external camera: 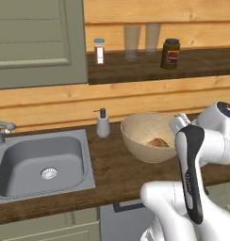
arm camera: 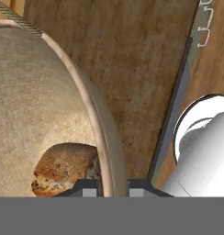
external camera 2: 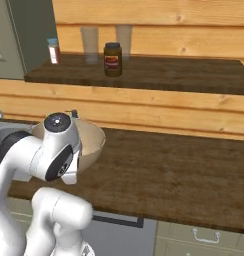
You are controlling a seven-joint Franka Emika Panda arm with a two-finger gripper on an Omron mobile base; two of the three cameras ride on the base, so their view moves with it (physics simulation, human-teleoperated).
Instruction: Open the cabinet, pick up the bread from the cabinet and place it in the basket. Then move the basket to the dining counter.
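Observation:
The tan basket stands on the dark wooden worktop right of the sink, with the golden-brown bread lying inside near its right wall. My gripper sits at the basket's right rim. In the hand view the basket rim runs down between the two fingertips of my gripper, which is shut on it, and the bread lies just inside. The basket is partly hidden behind my arm in the right base view. The cabinet door panel hangs at the upper left. The dining counter is out of view.
A grey sink with a faucet lies at the left, and a soap dispenser stands close to the basket's left side. A wall shelf above carries a dark jar, two glasses and a small bottle.

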